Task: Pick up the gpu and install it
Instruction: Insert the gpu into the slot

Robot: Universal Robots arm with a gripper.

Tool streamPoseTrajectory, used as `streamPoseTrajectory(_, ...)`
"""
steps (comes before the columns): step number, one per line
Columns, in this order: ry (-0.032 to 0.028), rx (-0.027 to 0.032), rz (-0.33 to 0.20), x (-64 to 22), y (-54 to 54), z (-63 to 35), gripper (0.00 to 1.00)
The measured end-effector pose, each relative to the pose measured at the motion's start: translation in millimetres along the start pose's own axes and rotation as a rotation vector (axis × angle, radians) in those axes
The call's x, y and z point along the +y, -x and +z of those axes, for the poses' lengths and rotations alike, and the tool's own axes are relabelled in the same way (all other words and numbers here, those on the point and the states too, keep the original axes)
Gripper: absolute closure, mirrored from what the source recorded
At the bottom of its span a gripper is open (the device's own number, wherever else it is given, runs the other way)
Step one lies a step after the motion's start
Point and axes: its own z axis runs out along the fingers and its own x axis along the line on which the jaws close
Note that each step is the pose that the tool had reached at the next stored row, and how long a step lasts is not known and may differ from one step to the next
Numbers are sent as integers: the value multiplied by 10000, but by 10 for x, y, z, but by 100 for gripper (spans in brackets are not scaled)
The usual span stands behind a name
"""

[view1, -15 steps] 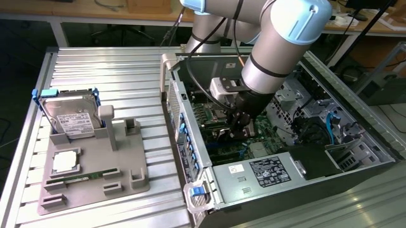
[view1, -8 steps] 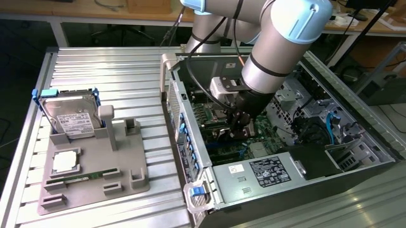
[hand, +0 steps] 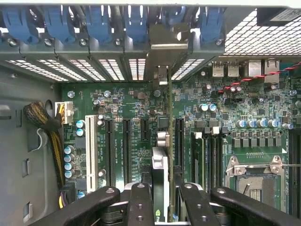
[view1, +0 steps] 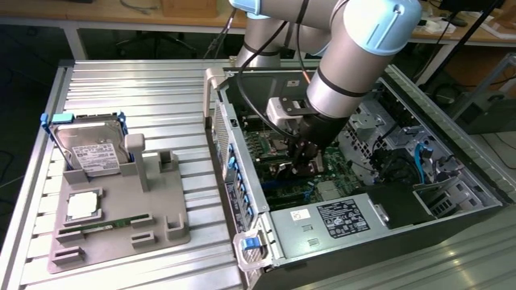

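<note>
The open computer case (view1: 451,199) lies on the slatted table (view1: 137,96), and the arm reaches down into its middle. On the grey holder (view1: 121,211) near the table's edge stay only the hard drive (view1: 90,148), the CPU and the memory stick (view1: 105,226). Inside, the gripper (hand: 160,197) pinches the gpu (hand: 161,155) by its top, edge-on, long axis running toward the case's rear wall. Its bracket (hand: 162,75) stands at the rear slot opening. Free slots (hand: 127,146) lie close on both sides, so sideways room looks narrow.
</note>
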Motion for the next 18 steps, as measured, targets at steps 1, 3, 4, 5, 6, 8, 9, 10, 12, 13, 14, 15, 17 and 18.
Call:
streamPoseTrajectory(1, -1, 2, -2, 0, 2, 1, 73)
streamPoseTrajectory(3, 0, 10, -3, 0, 6, 3, 73)
streamPoseTrajectory(4, 0, 15, -5, 0, 8, 5, 73)
streamPoseTrajectory(5, 0, 20, -11, -1, 9, 8, 73)
streamPoseTrajectory(6, 0, 22, -15, -1, 11, 12, 73)
streamPoseTrajectory(8, 0, 30, -22, -1, 10, 18, 73)
streamPoseTrajectory(9, 1, 35, -23, -1, 10, 19, 73)
streamPoseTrajectory(10, 1, 39, -23, -1, 10, 19, 73)
streamPoseTrajectory(12, 0, 37, -23, -1, 10, 21, 73)
streamPoseTrajectory(13, -2, 33, -23, -2, 11, 28, 73)
streamPoseTrajectory(14, -2, 33, -23, -2, 10, 36, 73)
streamPoseTrajectory(15, 0, 36, -23, -2, 9, 43, 73)
streamPoseTrajectory(17, 1, 38, -23, -3, 9, 58, 73)
streamPoseTrajectory(18, 0, 37, -23, -4, 8, 70, 73)
